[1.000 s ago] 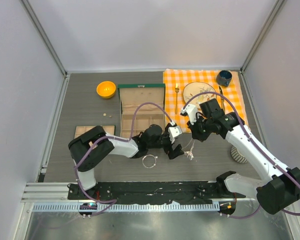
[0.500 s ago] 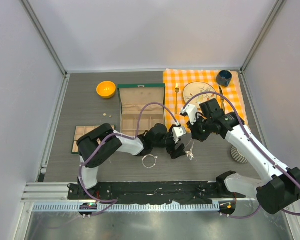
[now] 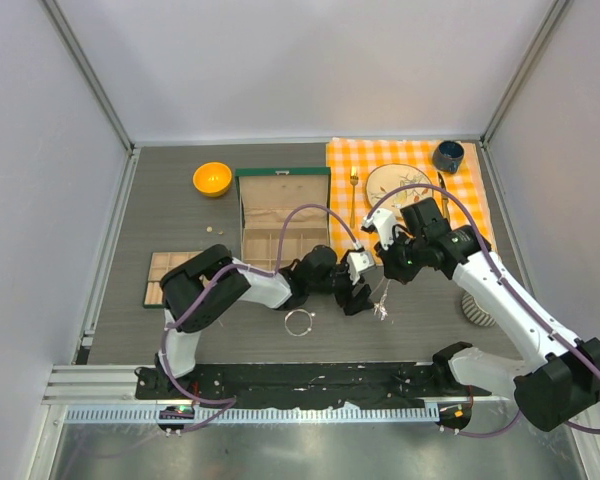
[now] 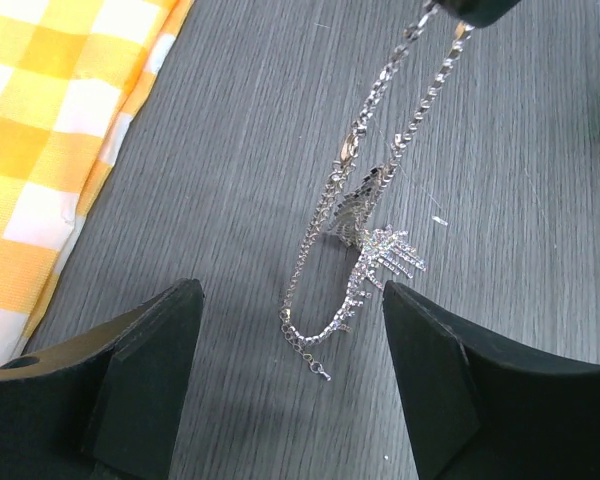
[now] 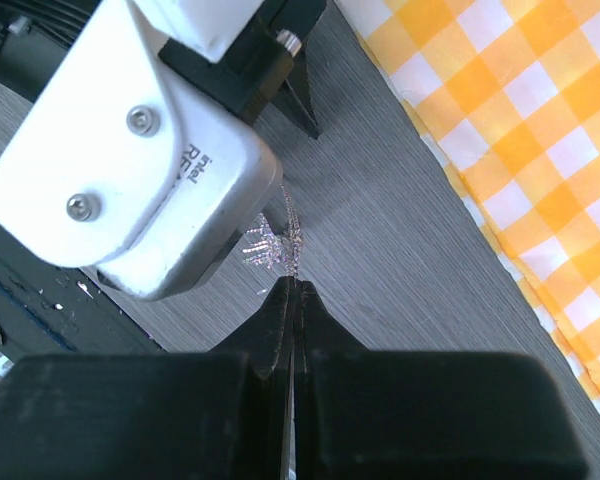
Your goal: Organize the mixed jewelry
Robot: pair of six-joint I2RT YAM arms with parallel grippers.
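The dark wood-grain tabletop [image 3: 160, 215] carries an open green jewelry box [image 3: 283, 215]. Left of the box lie an orange bowl [image 3: 212, 179], tiny pale studs [image 3: 213, 230] and a compartment tray [image 3: 163, 265]. Right of it spreads an orange checked cloth [image 3: 345, 160]. In front of it lies a thin bangle [image 3: 299, 322].

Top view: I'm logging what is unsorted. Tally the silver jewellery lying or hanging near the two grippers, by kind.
thin round silver bangle: 1
fine silver chain necklace: 1
Total: 2
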